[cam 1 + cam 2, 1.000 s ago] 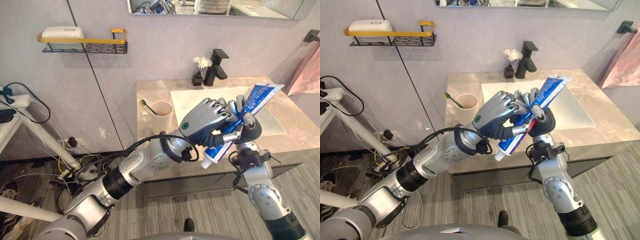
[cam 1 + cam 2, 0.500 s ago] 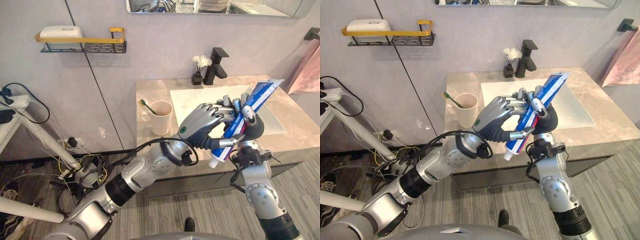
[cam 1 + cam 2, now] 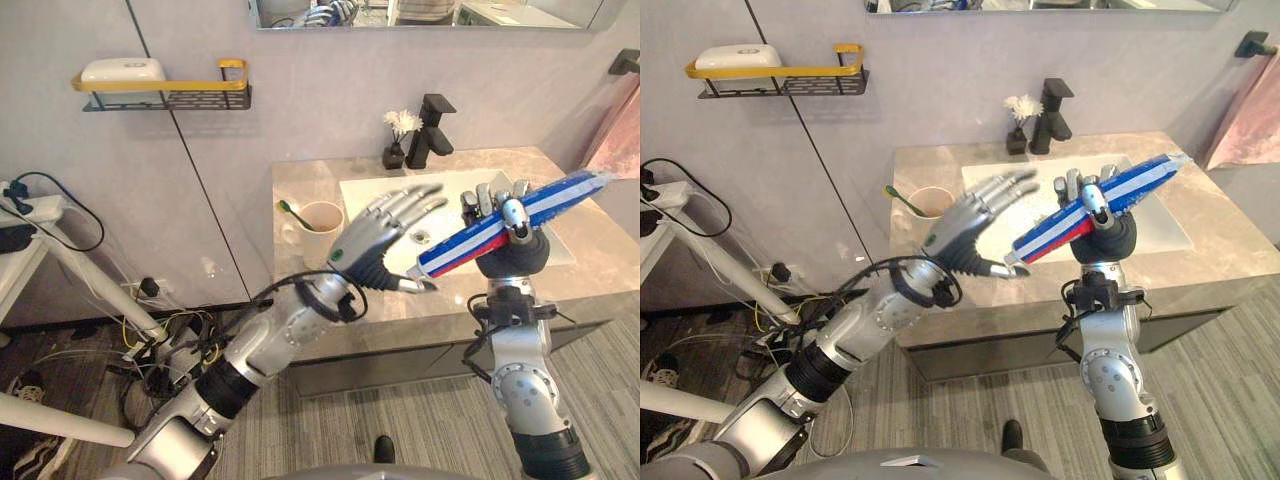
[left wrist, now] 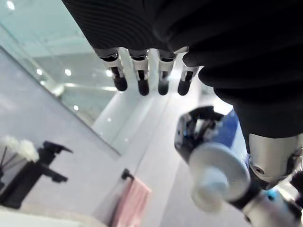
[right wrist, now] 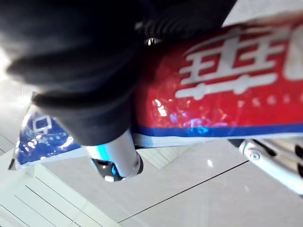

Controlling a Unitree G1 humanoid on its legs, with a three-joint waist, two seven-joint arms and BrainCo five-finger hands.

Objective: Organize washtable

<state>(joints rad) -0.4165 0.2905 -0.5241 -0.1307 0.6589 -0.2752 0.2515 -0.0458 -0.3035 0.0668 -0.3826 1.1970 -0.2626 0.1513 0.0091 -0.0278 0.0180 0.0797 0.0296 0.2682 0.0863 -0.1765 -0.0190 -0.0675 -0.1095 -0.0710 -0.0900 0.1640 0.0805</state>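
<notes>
Right hand (image 3: 510,252) curled round the toothpaste tube (image 3: 560,196), left hand (image 3: 372,240) spread open, empty, beside its cap — probably best lowered cap-first into the cup (image 3: 322,230), grip firm.

All the print stands on the long red, white and blue plastic toothpaste tube (image 5: 208,94). In the right wrist view, large white characters run along the tube's red band. A row of much smaller white marks sits just beside them, too blurred to make out. On the tube's blue part there is a small white square outline. Near the tube's white capped end, the back of the left hand (image 3: 372,240) bears a small green ring mark. Apart from the large Chinese characters, none of this reads as words or numbers.
</notes>
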